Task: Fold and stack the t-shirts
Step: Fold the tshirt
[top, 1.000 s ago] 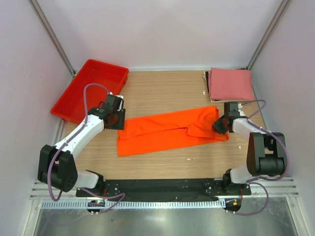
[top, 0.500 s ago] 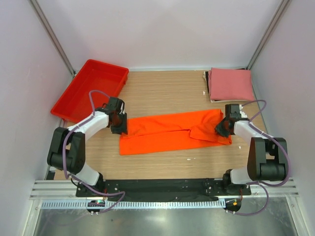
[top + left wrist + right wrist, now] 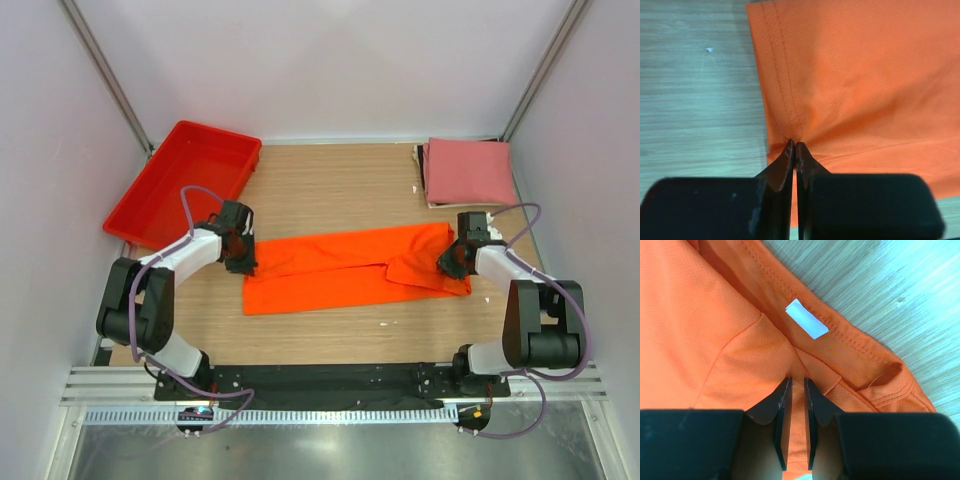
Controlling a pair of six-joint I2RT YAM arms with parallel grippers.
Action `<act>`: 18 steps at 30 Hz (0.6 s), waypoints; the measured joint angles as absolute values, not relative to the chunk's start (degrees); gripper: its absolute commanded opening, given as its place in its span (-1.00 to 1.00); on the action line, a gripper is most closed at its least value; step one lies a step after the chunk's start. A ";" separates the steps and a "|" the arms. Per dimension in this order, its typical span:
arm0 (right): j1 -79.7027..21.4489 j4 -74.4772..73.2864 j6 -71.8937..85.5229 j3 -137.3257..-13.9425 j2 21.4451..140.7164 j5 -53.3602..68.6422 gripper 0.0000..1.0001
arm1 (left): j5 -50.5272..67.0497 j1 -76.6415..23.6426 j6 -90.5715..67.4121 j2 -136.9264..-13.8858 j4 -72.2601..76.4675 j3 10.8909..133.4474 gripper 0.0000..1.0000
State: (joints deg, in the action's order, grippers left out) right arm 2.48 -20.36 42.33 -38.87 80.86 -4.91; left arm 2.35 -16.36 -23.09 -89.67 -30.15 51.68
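Top external view shows the orange t-shirt [image 3: 350,268] lying flat on the desk [image 3: 330,190], stretched between both pincers. The left pincer [image 3: 793,145] is clenched on its hemmed edge, and the cloth puckers at the tips. The right pincer [image 3: 798,382] grasps a fold by the collar, with the white neck label [image 3: 806,318] just beyond its tips. The folded pink t-shirt [image 3: 468,170] lies beyond the right pincer, and the red tray [image 3: 185,180] beyond the left.

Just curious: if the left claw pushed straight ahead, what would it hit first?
The orange t-shirt: the left gripper pinches its hem, and only more of that cloth lies ahead, as far as the wrist view shows.
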 measured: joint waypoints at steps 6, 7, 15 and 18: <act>2.85 -20.36 41.89 -38.81 80.82 -4.97 -0.53 | -1.37 -16.36 -22.35 -89.67 -30.74 52.47 -1.00; 3.11 -20.34 41.67 -38.76 80.73 -4.97 -0.52 | -1.83 -16.36 -22.22 -89.67 -30.72 52.66 -1.00; 3.97 -20.80 39.83 -38.44 79.77 -5.04 -0.51 | -3.97 -16.36 -22.04 -92.12 -30.63 53.23 -1.00; 4.01 -21.56 39.09 -38.35 78.83 -5.02 -0.49 | -3.90 -16.36 -22.06 -93.14 -30.61 53.25 -0.82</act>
State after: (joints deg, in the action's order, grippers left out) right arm 4.01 -21.56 39.09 -38.35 78.83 -5.02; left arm -3.90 -16.36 -22.06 -93.14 -30.61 53.25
